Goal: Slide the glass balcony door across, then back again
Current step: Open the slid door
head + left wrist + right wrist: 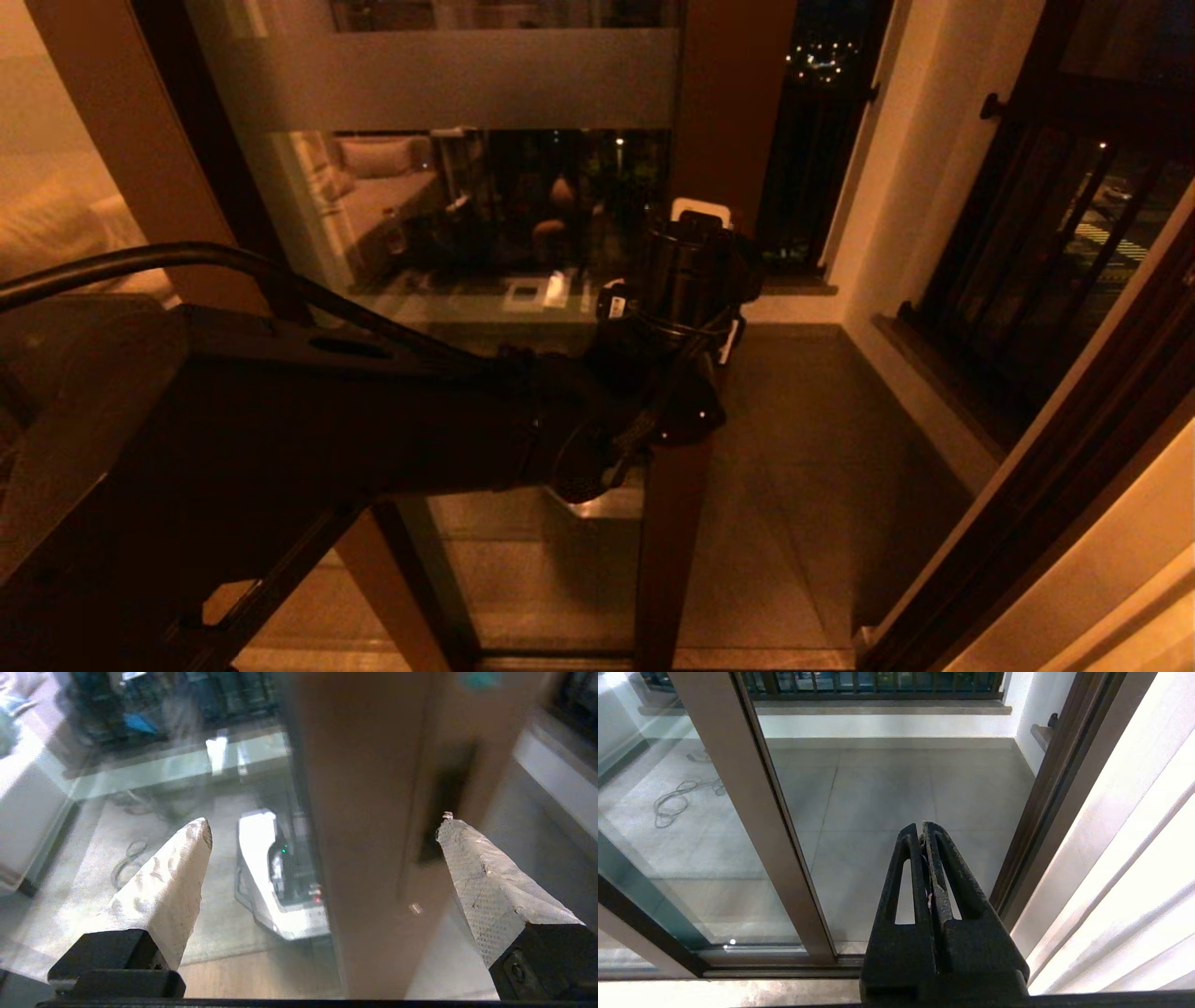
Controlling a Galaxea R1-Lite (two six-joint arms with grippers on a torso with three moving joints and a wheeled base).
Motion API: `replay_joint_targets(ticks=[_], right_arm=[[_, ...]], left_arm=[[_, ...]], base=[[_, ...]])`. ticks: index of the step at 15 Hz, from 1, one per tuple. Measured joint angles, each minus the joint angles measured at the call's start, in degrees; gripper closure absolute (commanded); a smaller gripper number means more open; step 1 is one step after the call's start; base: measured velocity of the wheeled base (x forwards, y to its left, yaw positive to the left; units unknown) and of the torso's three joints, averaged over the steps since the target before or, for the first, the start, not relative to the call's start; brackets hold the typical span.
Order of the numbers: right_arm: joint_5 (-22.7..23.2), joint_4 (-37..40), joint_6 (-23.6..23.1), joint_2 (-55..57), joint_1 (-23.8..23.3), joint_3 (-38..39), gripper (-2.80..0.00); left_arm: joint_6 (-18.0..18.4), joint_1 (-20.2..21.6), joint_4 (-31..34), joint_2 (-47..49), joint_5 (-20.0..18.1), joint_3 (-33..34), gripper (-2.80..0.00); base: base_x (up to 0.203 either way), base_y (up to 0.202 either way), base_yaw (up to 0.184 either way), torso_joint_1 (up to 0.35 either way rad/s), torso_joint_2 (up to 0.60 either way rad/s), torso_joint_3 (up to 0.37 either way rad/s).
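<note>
At door stile, my left gripper [322,828] spread wide, straddling brown frame of glass balcony door [467,187], gripping nothing. Door stands partway across, gap to balcony at right. I judge one slide left. Right gripper [923,830] closed, parked.

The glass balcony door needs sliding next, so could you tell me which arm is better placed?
Left. The left gripper is open astride the glass balcony door stile, by its recessed handle. The right gripper is shut, hanging back from the opening.
</note>
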Motion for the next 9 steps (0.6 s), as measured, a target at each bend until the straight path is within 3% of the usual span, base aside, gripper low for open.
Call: replay_joint_targets(ticks=[9], right_arm=[[0.0, 0.0, 0.0, 0.0, 0.0, 0.0, 0.00]], left_arm=[[0.0, 0.8, 0.0, 2.0, -0.1, -3.4, -2.80]], base=[[0.000, 0.000, 0.000, 0.000, 0.00, 0.000]])
